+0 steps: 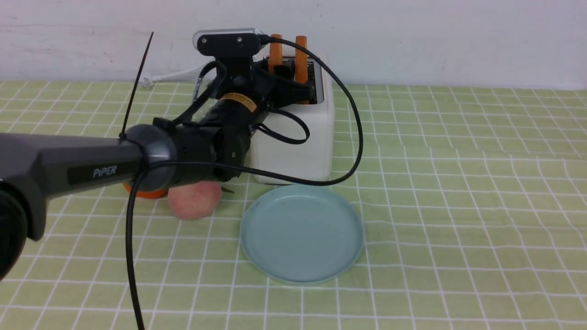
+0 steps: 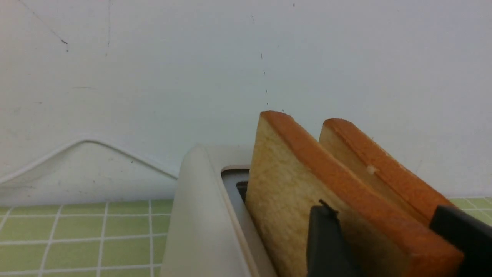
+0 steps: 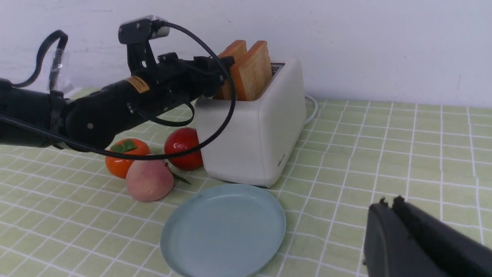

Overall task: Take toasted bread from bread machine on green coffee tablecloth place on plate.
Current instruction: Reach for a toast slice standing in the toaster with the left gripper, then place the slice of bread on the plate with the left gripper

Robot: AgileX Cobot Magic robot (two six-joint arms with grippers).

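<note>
The green coffee tablecloth [image 1: 458, 183] runs wall to wall under everything. From where I stand the left arm [image 1: 91, 165] reaches across it to the bread machine [image 1: 298, 146], which sits near the back wall. The plate [image 1: 302, 238] lies bare just in front of the machine, a short carry away.

Both slices of toasted bread [image 2: 292, 200] stand upright in their slots, side by side. Their upper parts are well clear of the top.

The left gripper [image 2: 380, 207] is right at them, its jaws spread to either side of the nearer slice. I cannot tell whether the pads are pressing on it yet. The right gripper [image 3: 390, 202] hangs over open cloth, well apart from the machine, with its jaws together and nothing in them.

I would expect the toast to be light and fairly stiff. Its dry, rough faces should not slip, but it may crumble or dent if pinched hard. The place to take it looks like the two broad faces, on the part standing above the slot. A gentle squeeze and a straight upward pull should keep it from catching the slot's edge or the neighbouring slice.

A peach [image 1: 195, 201] lies near the plate's left rim.
</note>
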